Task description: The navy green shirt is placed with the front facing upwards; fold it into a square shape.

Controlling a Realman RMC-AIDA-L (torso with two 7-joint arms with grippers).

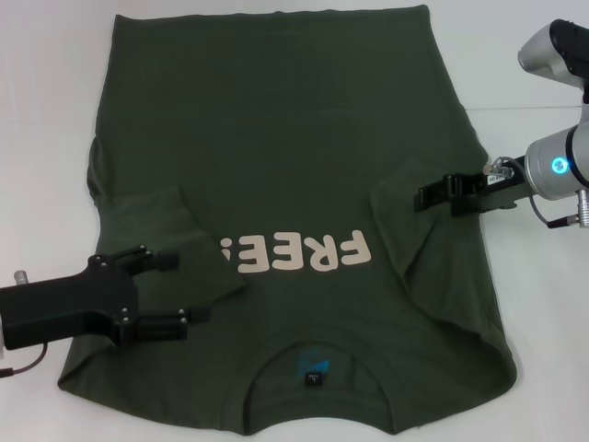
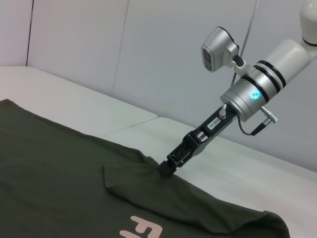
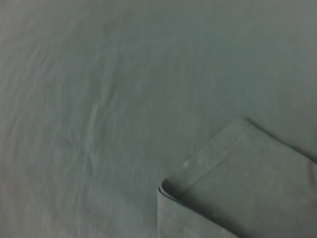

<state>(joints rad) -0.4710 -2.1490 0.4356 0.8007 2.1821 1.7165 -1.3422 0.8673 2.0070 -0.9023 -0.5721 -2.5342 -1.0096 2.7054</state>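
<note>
Fingers spread and empty on my left gripper [image 1: 173,288] at eight o'clock over the shirt [image 1: 285,147], while the right gripper [image 1: 421,197] at three o'clock, grip unclear, should press that folded sleeve [image 1: 405,216] flat.

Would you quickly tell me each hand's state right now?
Left hand: open, over the navy green shirt.
Right hand: partly open at the shirt's folded sleeve.

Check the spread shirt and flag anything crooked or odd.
The dark olive-green cotton T-shirt lies face up with both short sleeves folded inward over its chest; the left one covers the lettering's end. Left gripper hovers open nearby; the right gripper is at the other sleeve.
</note>
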